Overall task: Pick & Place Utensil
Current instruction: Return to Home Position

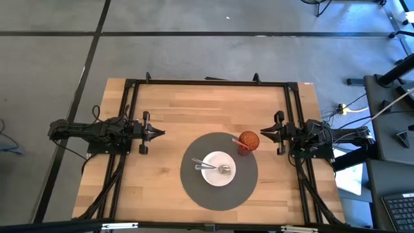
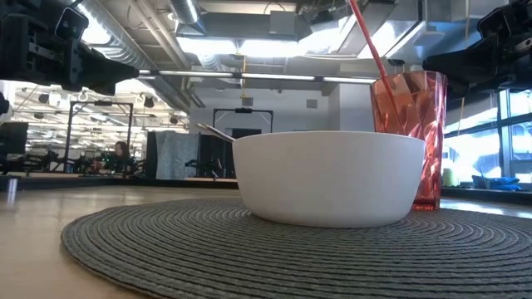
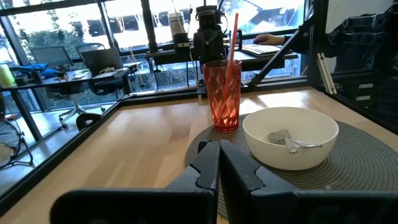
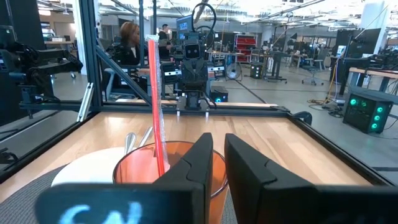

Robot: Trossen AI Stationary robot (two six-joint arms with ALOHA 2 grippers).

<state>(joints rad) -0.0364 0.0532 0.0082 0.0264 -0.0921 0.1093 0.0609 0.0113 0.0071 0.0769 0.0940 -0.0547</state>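
Note:
A white bowl [image 1: 218, 169] [image 3: 290, 138] sits on a round grey placemat [image 1: 194, 189] at the table's middle near side. A metal fork [image 1: 201, 166] [image 3: 293, 142] and a spoon [image 1: 224, 170] [image 3: 273, 137] lie inside it, their handles leaning on the rim. A red tumbler [image 1: 248, 141] [image 4: 163, 169] with a red straw [image 4: 155, 106] stands on the mat's far right part. My left gripper [image 1: 162, 133] [image 3: 219, 163] hovers shut, left of the mat. My right gripper [image 1: 261, 134] [image 4: 218, 158] hovers slightly open, just right of the tumbler.
A black frame [image 1: 207, 82] runs around the wooden table [image 1: 194, 110]. Bare wood lies between the far rail and the mat, and on both sides of the mat. Beyond the table is an office; a person [image 4: 127, 43] sits at a desk there.

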